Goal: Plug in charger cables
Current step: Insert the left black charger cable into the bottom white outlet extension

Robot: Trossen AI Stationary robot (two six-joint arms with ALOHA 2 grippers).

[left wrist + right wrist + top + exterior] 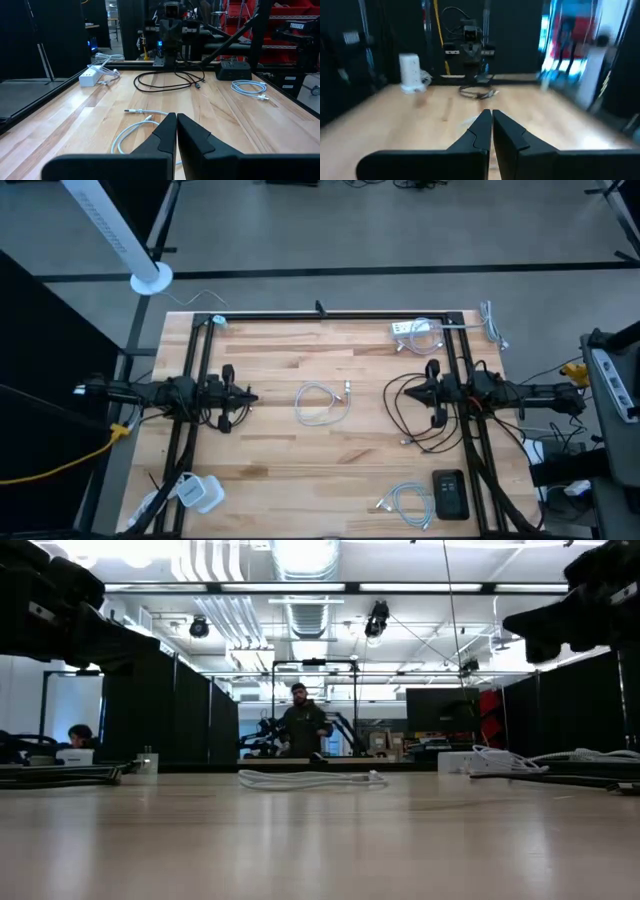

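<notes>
Nearest us, the left gripper (176, 131) hangs over the bench (280, 480) with fingers together; rightward lie a white coiled cable (322, 402), a black cable (410, 420) and the right gripper (432, 391), fingers likewise closed. We judge the cables light, limp and slippery, so best pinched at the stiffer plug tips.

Black partitions (180, 710), ceiling lights (300, 555), perhaps monitors.

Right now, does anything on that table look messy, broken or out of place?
Nothing looks broken or spilled. The long black cable sprawls in loose loops under the right gripper, and a white cable lies coiled mid-table, unplugged. Both grippers, the left gripper too, hover with jaws shut, holding nothing.
</notes>
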